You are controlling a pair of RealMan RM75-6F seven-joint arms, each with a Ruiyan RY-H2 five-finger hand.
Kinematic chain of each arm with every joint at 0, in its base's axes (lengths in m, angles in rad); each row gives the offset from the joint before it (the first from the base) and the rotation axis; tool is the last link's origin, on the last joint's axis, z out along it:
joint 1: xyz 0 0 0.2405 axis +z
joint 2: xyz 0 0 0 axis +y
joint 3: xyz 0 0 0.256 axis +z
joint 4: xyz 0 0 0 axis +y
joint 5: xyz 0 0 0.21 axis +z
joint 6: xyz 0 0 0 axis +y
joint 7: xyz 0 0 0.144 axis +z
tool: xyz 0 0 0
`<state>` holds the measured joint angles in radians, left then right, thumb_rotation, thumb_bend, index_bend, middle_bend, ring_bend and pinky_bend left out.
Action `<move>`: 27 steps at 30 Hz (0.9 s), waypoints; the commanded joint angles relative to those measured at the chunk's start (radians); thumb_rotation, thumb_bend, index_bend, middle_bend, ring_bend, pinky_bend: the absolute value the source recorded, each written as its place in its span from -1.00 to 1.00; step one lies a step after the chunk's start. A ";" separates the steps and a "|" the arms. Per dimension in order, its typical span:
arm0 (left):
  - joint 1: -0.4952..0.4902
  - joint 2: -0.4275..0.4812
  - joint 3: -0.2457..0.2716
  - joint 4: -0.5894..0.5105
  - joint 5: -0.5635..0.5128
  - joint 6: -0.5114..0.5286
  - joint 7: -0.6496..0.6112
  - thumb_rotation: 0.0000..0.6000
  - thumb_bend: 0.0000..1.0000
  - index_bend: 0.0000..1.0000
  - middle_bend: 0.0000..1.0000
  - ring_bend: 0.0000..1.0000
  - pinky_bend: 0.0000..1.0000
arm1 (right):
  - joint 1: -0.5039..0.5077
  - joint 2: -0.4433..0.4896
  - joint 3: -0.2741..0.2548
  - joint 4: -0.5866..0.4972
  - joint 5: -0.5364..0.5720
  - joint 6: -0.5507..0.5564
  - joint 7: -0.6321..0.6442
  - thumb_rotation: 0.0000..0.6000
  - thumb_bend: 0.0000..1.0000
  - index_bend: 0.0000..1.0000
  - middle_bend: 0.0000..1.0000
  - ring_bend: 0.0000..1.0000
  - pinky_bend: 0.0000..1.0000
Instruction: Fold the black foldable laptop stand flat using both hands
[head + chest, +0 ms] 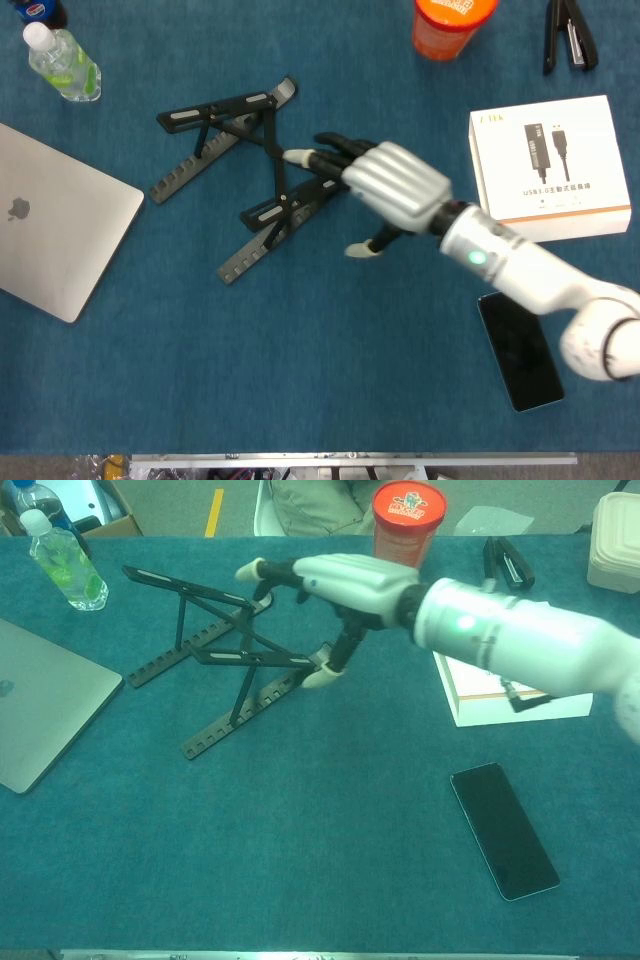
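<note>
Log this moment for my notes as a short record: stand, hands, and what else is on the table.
stand: black stand, unfolded and propped open on the table
right hand: right hand over the stand's right rail, fingers spread, holding nothing; contact unclear
left hand: not in view
left side: laptop, bottle
right side: white box, phone, orange cup, stapler

Left of white USB cable box (552, 170): silver laptop (55, 220), water bottle (62, 62). Behind: orange cup (450, 25), black stapler (570, 35). Nearer: phone (520, 352).
</note>
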<state>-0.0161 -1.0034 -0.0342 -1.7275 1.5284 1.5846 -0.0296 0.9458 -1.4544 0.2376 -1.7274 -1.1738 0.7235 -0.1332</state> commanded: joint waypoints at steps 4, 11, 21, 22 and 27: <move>0.004 0.000 -0.001 0.010 -0.010 -0.002 -0.010 1.00 -0.53 -0.80 -0.89 -1.00 -0.94 | 0.086 -0.100 0.016 0.079 0.105 -0.028 -0.079 1.00 -1.00 -0.98 -0.63 -0.92 -0.58; 0.002 -0.003 -0.004 0.026 -0.018 -0.010 -0.023 1.00 -0.53 -0.80 -0.89 -1.00 -0.93 | 0.159 -0.187 0.025 0.159 0.199 -0.038 -0.133 1.00 -1.00 -0.98 -0.63 -0.92 -0.58; 0.010 -0.002 -0.004 0.041 -0.027 -0.009 -0.038 1.00 -0.53 -0.80 -0.89 -1.00 -0.93 | 0.186 -0.176 -0.016 0.116 0.209 -0.059 -0.148 1.00 -1.00 -0.98 -0.63 -0.92 -0.58; 0.011 -0.003 -0.003 0.041 -0.027 -0.009 -0.039 1.00 -0.53 -0.80 -0.89 -1.00 -0.93 | 0.182 -0.166 -0.022 0.102 0.200 -0.058 -0.145 1.00 -1.00 -0.97 -0.62 -0.92 -0.58; 0.010 -0.007 -0.003 0.041 -0.021 -0.008 -0.039 1.00 -0.53 -0.80 -0.89 -1.00 -0.93 | 0.162 -0.118 -0.050 0.037 0.159 -0.054 -0.129 1.00 -1.00 -0.97 -0.62 -0.92 -0.58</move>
<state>-0.0060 -1.0100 -0.0376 -1.6865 1.5072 1.5763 -0.0684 1.1166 -1.5883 0.1991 -1.6723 -0.9997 0.6677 -0.2697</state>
